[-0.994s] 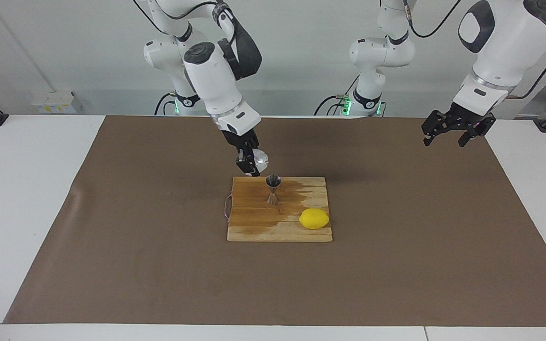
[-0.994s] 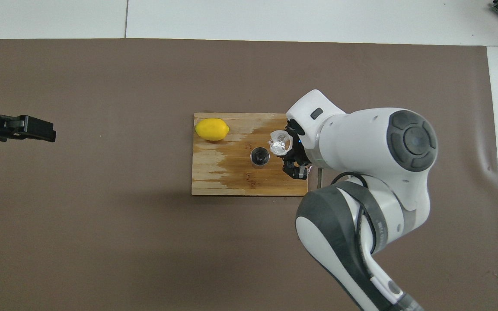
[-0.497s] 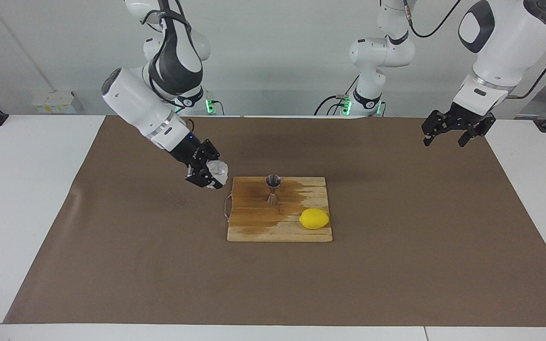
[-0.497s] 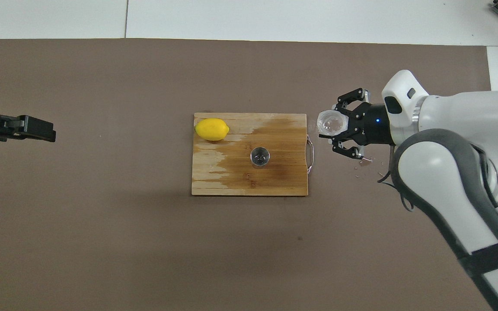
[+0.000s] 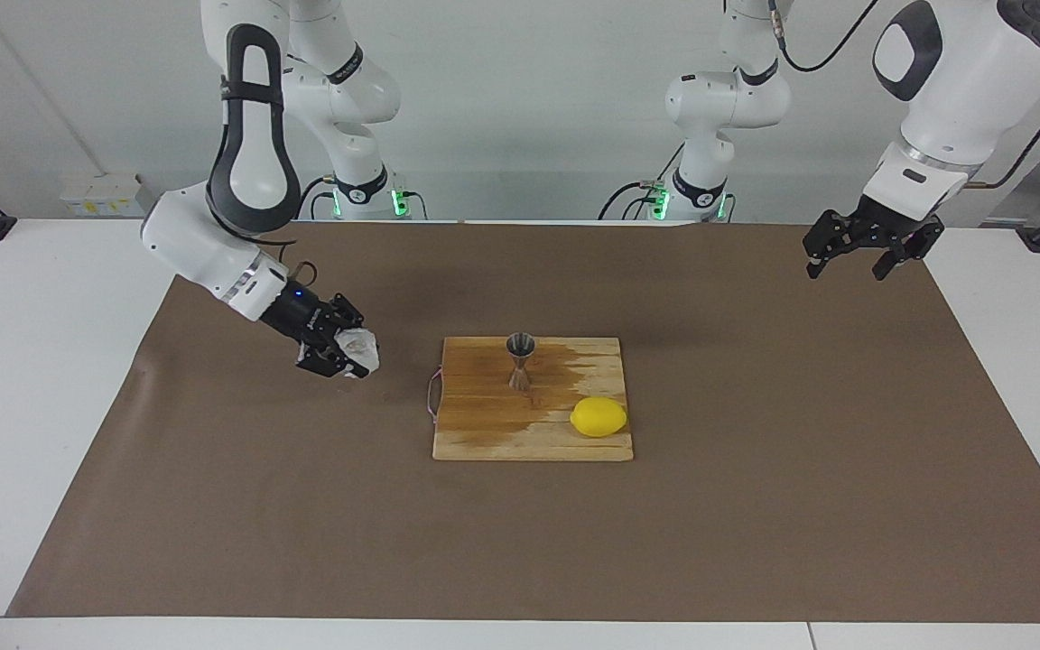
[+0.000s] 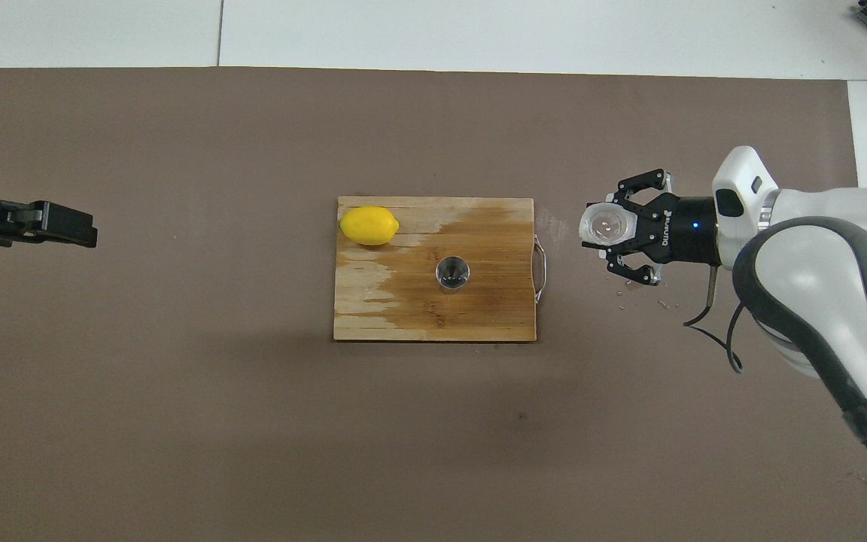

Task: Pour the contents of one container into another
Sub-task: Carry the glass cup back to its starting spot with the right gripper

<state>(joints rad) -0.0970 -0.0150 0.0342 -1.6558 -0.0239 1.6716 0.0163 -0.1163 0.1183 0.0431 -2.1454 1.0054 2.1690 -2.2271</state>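
The translucent ribbed cup [image 5: 360, 348] sits upright between the fingers of my right gripper [image 5: 350, 354], low over the brown mat beside the board, toward the right arm's end of the table. It also shows in the overhead view [image 6: 604, 224], in the right gripper [image 6: 608, 229]. The steel jigger [image 5: 520, 361] stands upright on the wooden board [image 5: 484, 424], and shows from above in the overhead view [image 6: 452, 272]. My left gripper [image 5: 848, 269] waits open and empty, raised over the mat's edge at the left arm's end [image 6: 91, 229].
A yellow lemon [image 5: 598, 417] lies on the board's corner farthest from the robots, toward the left arm's end [image 6: 369, 225]. The board [image 6: 403, 316] has a dark wet stain and a wire handle. A few droplets [image 6: 629, 290] lie on the mat under the right gripper.
My right gripper carried the cup away from above the jigger, off the board toward the right arm's end, turned it upright and lowered it over the mat. The left arm has not moved.
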